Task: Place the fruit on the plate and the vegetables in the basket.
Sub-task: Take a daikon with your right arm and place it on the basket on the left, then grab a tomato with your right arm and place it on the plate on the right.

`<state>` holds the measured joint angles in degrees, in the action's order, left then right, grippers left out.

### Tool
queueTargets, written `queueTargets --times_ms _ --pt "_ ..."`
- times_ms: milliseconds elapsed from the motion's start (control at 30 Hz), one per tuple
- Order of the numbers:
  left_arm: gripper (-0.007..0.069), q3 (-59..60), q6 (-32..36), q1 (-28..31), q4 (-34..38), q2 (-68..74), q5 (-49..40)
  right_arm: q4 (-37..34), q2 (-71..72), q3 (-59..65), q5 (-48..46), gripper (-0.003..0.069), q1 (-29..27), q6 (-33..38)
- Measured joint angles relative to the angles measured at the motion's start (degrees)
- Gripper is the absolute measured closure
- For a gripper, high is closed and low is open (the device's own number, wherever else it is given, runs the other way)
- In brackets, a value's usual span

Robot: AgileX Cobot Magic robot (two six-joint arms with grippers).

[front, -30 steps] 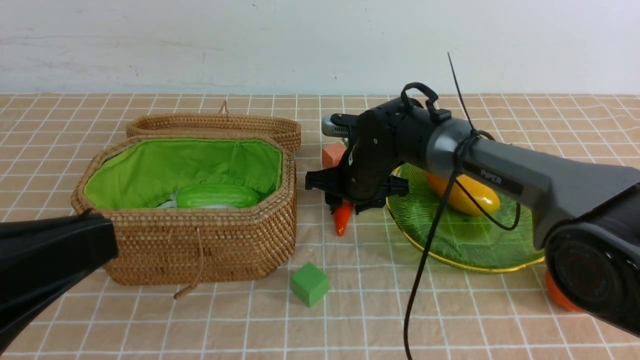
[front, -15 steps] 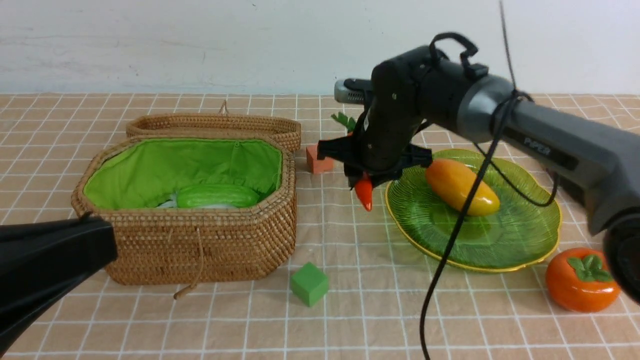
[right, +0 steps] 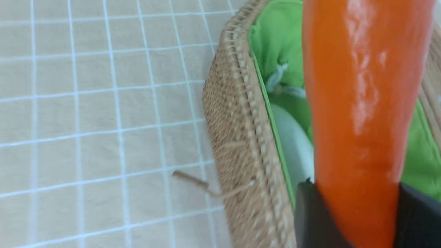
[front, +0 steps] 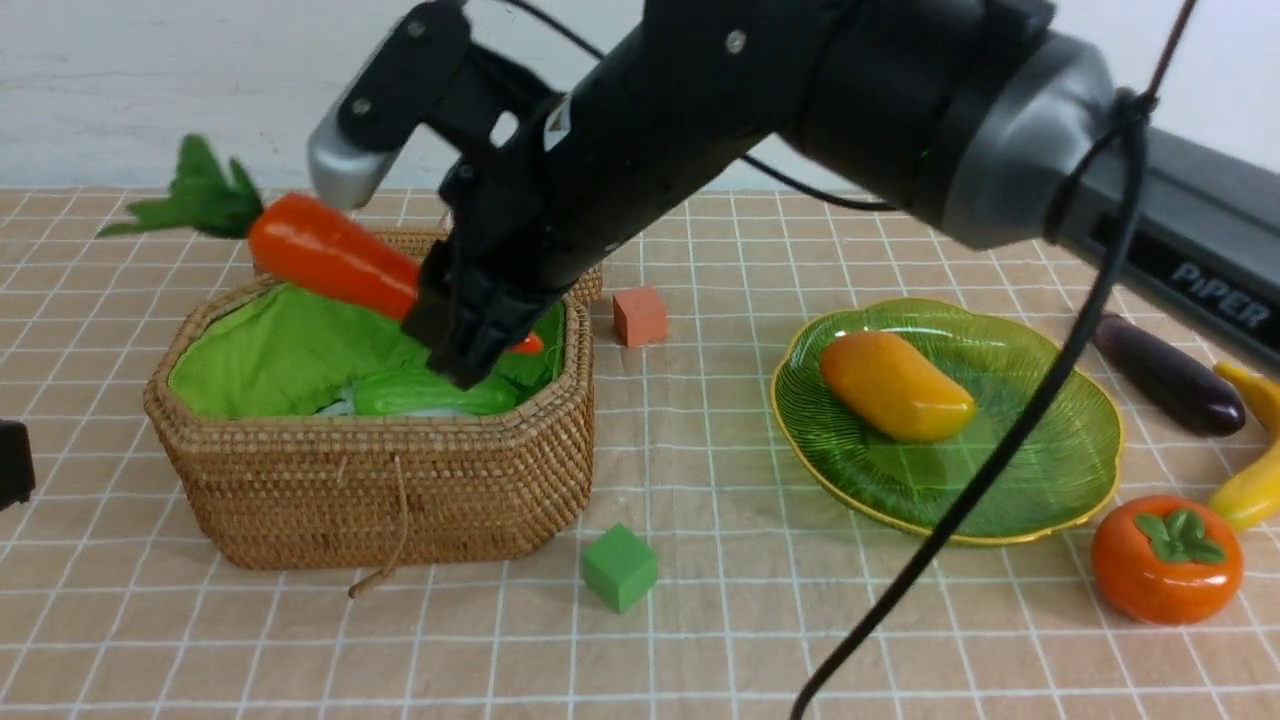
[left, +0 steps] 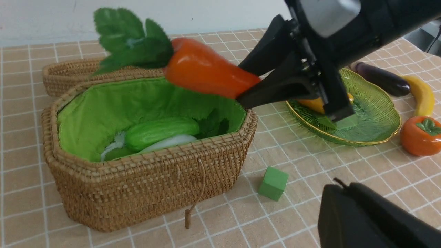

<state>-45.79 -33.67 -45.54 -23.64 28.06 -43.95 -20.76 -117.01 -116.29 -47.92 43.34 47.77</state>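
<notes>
**Carrot moved from desk to above basket**

The carrot [front: 330, 255] lay a second ago on the desk [front: 700, 640], between the basket [front: 380, 490] and the plate [front: 1090, 440]. It is now clear of the desk and held nearly level over the basket's open top, leaves pointing left. The right arm [front: 700, 90] has swung left with it, jaws clamped on the carrot's narrow end. On the right, the eggplant [front: 1170, 375], banana [front: 1250, 470] and persimmon [front: 1165, 560] are now uncovered. The left arm [front: 12, 465] has drawn back to a sliver at the left edge.
</notes>
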Motion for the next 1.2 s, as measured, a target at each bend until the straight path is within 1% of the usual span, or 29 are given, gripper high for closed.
queueTargets --times_ms 67,167,267,300,333,367,400,433,467,533,567,600,667,733,767,800,867,900,933,967,1033,1067,1100,1133,1167,1200 --pt "0.0627 0.00 -0.04 0.00 0.16 -0.12 -0.40 -0.23 -1.93 0.07 3.69 0.0406 0.01 1.61" --pt "0.0625 0.00 -0.12 0.00 0.33 -0.12 -0.71 -0.11 -4.08 0.18 7.15 0.0404 0.01 1.76" --pt "0.0625 0.00 -0.18 0.00 0.33 -0.12 -0.76 0.71 -5.25 0.24 9.03 0.0348 0.01 0.92" --pt "0.0625 0.00 -0.18 0.00 0.33 -0.12 -0.76 1.47 -5.35 0.29 9.51 0.0279 0.01 -0.45" --pt "0.0625 0.00 -0.18 0.00 0.35 -0.12 -0.76 2.19 -5.29 0.29 9.51 0.0235 0.01 -1.12" --pt "0.0625 0.00 -0.11 0.00 0.46 -0.12 -0.76 4.02 -4.60 0.29 9.01 0.0158 0.01 -3.63" --pt "0.0625 0.00 0.06 0.00 0.55 -0.12 -0.76 4.31 -4.60 0.29 8.85 0.0147 0.01 -4.00" --pt "0.0624 0.00 1.36 0.00 1.15 -0.12 -0.76 6.58 -3.39 0.34 6.84 0.0083 0.01 -7.10" --pt "0.0624 0.00 3.02 0.00 2.37 -0.18 -0.76 8.66 -1.54 0.47 3.95 0.0042 0.01 -10.48" --pt "0.0624 0.00 6.89 0.00 4.47 -0.31 -0.76 11.49 0.91 0.54 -0.65 0.0025 0.01 -15.96" --pt "0.0624 0.00 9.28 0.00 6.09 -0.31 -0.71 13.59 2.48 0.54 -4.47 0.0026 0.01 -18.93" --pt "0.0624 0.00 13.19 0.00 9.04 -0.31 -0.52 15.85 5.02 0.54 -8.48 0.0041 0.01 -23.25" --pt "0.0624 0.00 19.42 0.00 14.76 -0.31 0.46 19.57 8.69 0.48 -15.91 0.0088 -0.45 -28.18" --pt "0.0624 0.00 25.81 0.00 21.43 0.21 2.36 23.02 12.01 0.42 -21.47 0.0186 -1.48 -32.64" --pt "0.0624 0.00 27.22 0.00 22.96 0.29 2.54 23.54 12.58 0.42 -21.97 0.0222 -1.96 -33.35" --pt "0.0624 0.00 32.80 0.00 29.18 1.17 4.24 25.05 14.62 0.82 -23.02 0.0315 -3.28 -35.38" --pt "0.0624 0.00 38.32 0.00 35.84 2.44 5.67 25.95 17.46 2.47 -23.50 0.0456 -5.66 -37.85" --pt "0.0623 0.00 39.93 0.00 37.90 2.88 6.16 26.03 18.11 3.02 -23.49 0.0484 -6.23 -38.80" --pt "0.0623 0.00 44.20 0.00 43.48 4.19 7.40 26.09 21.50 6.70 -23.49 0.0584 -9.02 -42.05" --pt "0.0623 0.00 46.23 0.00 46.07 4.91 7.83 26.09 23.73 10.29 -23.49 0.0638 -11.70 -44.82" --pt "0.0622 0.00 49.42 0.00 49.55 6.10 8.44 26.14 28.62 17.05 -23.43 0.0669 -16.92 -48.78" --pt "0.0621 0.00 50.94 0.00 50.90 6.69 8.73 26.14 30.54 20.38 -23.43 0.0670 -20.30 -50.45" --pt "0.0621 0.00 51.22 0.00 51.12 6.81 8.73 26.20 31.46 22.09 -23.43 0.0669 -21.74 -51.67" --pt "0.0620 0.00 53.30 0.00 52.51 7.68 8.73 26.20 34.43 29.36 -23.36 0.0662 -27.07 -54.08" --pt "0.0620 0.00 53.44 0.00 52.62 7.69 8.73 26.20 35.19 30.30 -23.36 0.0657 -27.86 -54.36" --pt "0.0620 0.00 54.37 0.00 52.98 8.19 8.73 25.68 37.23 36.72 -22.58 0.0633 -34.31 -56.00"
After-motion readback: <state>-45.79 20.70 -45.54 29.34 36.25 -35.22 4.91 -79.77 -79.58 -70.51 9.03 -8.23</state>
